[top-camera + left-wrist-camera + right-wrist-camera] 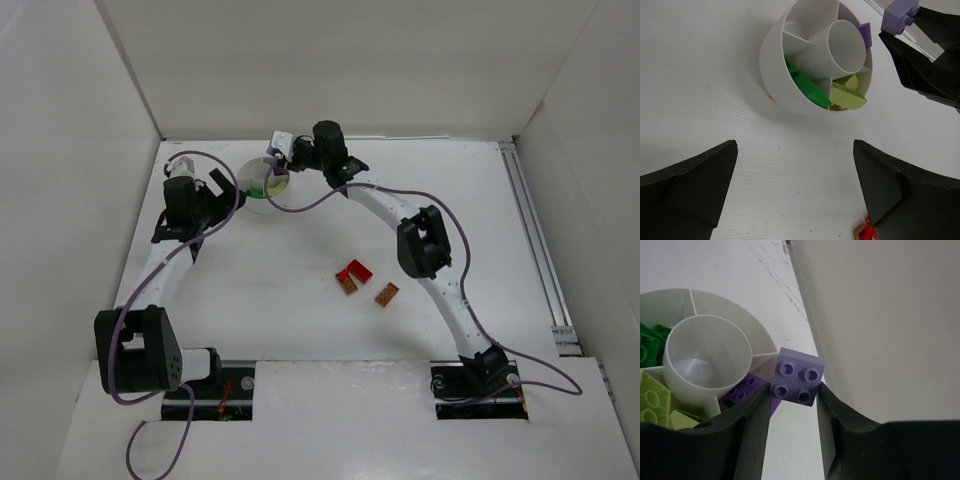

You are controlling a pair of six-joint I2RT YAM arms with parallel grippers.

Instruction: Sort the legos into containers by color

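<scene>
Premises assessed as a robotics laboratory test cell, not a domestic or commercial setting. Grounds: a plain white bench [280,300] boxed in on three sides by bare white panels [330,70]; a left arm [165,268] and a right arm [445,285] bolted at its near edge on black base mounts [212,388]; exposed purple cabling [322,203] trailing over both; and an aluminium rail [535,240] along the right margin. The workpieces are loose lego bricks [355,271].

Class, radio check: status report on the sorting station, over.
Right gripper opening on lilac brick, by rim of dish. Left gripper open, facing dish. Two red bricks, two orange-brown bricks loose on table. No obstruction seen.
</scene>
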